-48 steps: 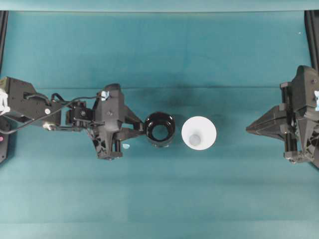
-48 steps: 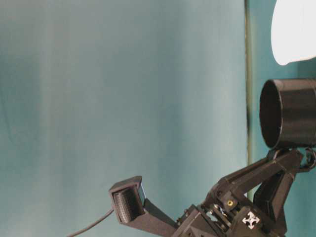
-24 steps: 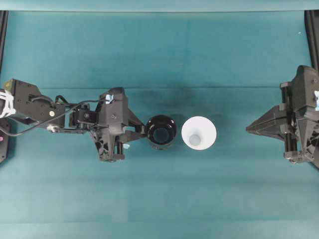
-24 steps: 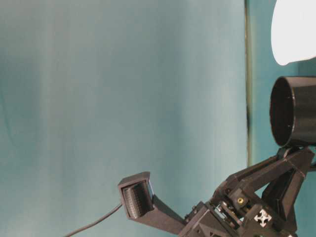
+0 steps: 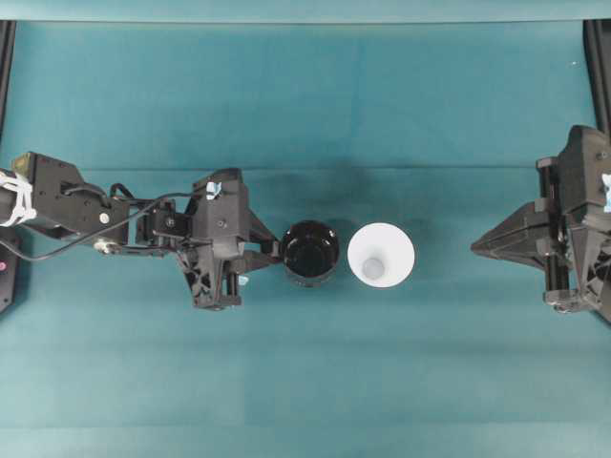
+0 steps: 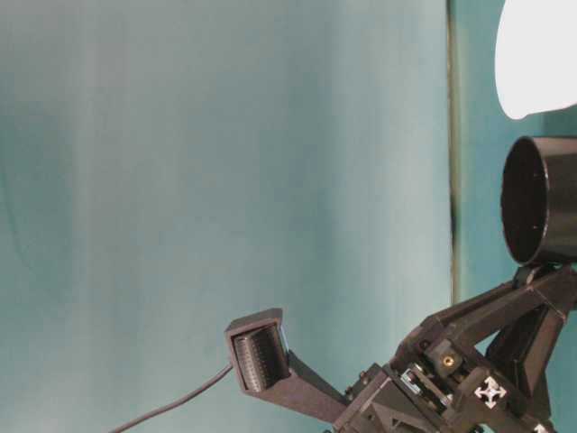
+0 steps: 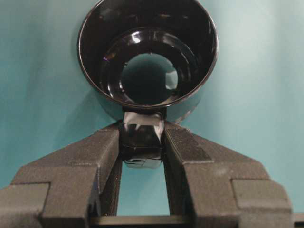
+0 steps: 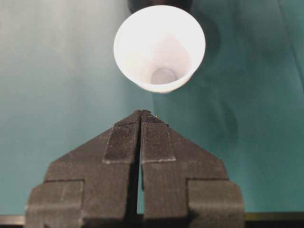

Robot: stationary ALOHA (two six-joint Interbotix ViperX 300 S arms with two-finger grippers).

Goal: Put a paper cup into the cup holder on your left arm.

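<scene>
The left gripper [image 7: 142, 142] has its jaws narrowed onto the small taped knob handle of the cup holder [image 7: 147, 52], which sits just past the fingertips, its mouth open and its glossy black wall ringed inside; the knob fills the gap between the two pads. In the overhead view the left arm [image 5: 115, 215] has reached a little farther toward the middle than a second ago, carrying the left gripper [image 5: 267, 250] and the cup holder [image 5: 309, 253] with it, so the holder now stands just beside the paper cup [image 5: 381, 255], closer than before but with a thin strip of teal tabletop [image 5: 305, 382] between them. The table-level view shows the same shift: the cup holder [image 6: 541, 200] has slid toward the frame's right edge, and the arm below it has moved along with it. The paper cup [image 8: 159, 47] has not moved; it stands upright, rim up, a little ahead of the right gripper [image 8: 141, 114], apart from its tips, with its greyish bottom visible inside. The right gripper's jaws are pressed together with nothing between them, and in the overhead view the right gripper [image 5: 477, 248] sits where it was, well apart from the cup, pointing toward it.
</scene>
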